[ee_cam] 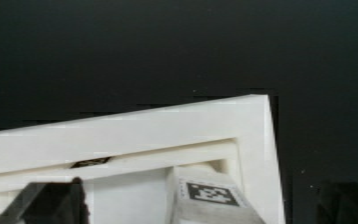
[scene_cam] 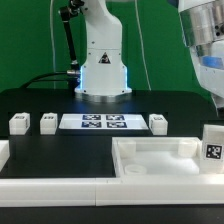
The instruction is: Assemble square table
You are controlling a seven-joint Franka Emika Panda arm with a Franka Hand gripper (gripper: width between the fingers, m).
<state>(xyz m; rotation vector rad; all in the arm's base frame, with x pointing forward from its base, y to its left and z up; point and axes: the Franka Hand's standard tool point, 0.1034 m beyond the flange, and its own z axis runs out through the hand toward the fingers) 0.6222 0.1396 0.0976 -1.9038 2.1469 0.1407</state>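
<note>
The white square table top (scene_cam: 150, 160) lies at the front on the exterior view's right, rim up. One tagged white leg (scene_cam: 212, 146) stands upright at its right corner, and it shows close up in the wrist view (ee_cam: 206, 193) inside the top's corner (ee_cam: 176, 130). My gripper (scene_cam: 215, 106) hangs just above this leg. In the wrist view the gripper (ee_cam: 194, 208) straddles the leg, and the dark left finger (ee_cam: 51, 203) stands apart from it. The other finger is not clearly seen. Three more legs (scene_cam: 19, 123), (scene_cam: 48, 122), (scene_cam: 158, 123) lie loose on the black table.
The marker board (scene_cam: 103, 122) lies between the loose legs. The robot's white base (scene_cam: 104, 70) stands behind it. A long white bar fence (scene_cam: 50, 186) runs along the front edge at the exterior view's left.
</note>
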